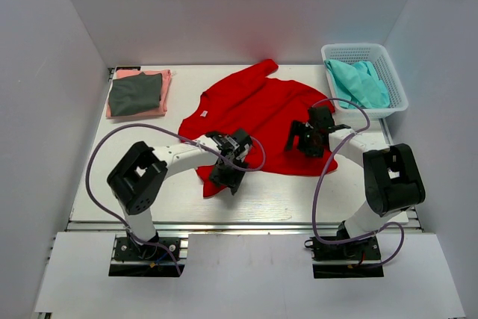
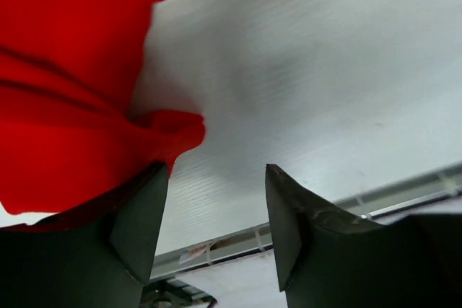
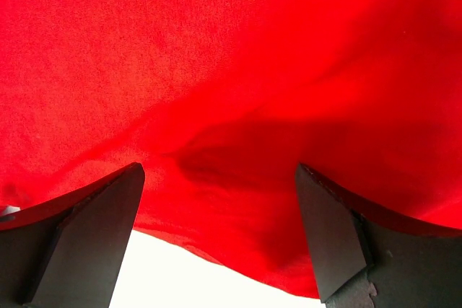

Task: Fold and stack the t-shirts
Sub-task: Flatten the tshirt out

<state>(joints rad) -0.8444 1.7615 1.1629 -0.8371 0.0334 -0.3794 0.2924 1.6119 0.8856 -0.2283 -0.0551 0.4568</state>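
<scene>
A bright red t-shirt (image 1: 261, 113) lies spread out in the middle of the table. At the back left a folded dark grey t-shirt (image 1: 135, 93) rests on a salmon pink t-shirt (image 1: 139, 112). My left gripper (image 1: 225, 175) is low at the red shirt's near-left sleeve. In the left wrist view the left gripper (image 2: 216, 171) is open with only bare table between its jaws. The red fabric (image 2: 72, 106) bunches beside and over the left finger (image 2: 137, 239). My right gripper (image 1: 308, 140) hovers open over the shirt's near hem (image 3: 238, 236).
A white lattice basket (image 1: 360, 48) at the back right holds a teal cloth (image 1: 358, 84). White walls close in the table on three sides. The table's near edge rail (image 2: 404, 185) runs just beyond my left gripper.
</scene>
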